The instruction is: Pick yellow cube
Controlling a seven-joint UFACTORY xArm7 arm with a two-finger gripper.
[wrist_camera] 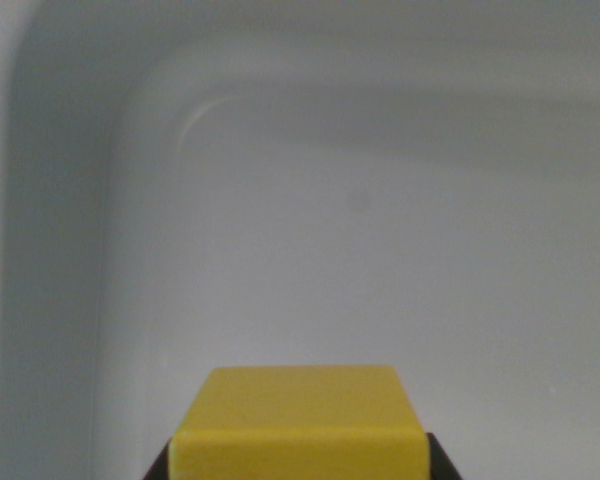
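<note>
Looking down: I saw the cube [298, 418] at the bottom middle of the wrist view, against a pale bin [50, 250].
Cube: it was yellow, with its top face and part of its near face showing; the lower part ran off the frame.
Gripper [298, 462]: only 2 dark finger [156, 467] tips showed, 1 touching each side of the cube, so I judged my jaws closed in on it; whether they squeezed or merely touched, I could not tell.
Cube height: I could not tell whether it rested on the bin floor or hung above it.
Risk 1: I judged the hold could be shallow, since little of the fingers showed; a smooth cube could slip out on a quick lift.
Risk 2: the bin's curved wall rose on the wrist view's left and ahead; a sideways move low down could knock the cube against it.
Risk 3: an off-centre pinch could twist the cube.
Writing: I saw 0 brands, labels or letters on anything.
</note>
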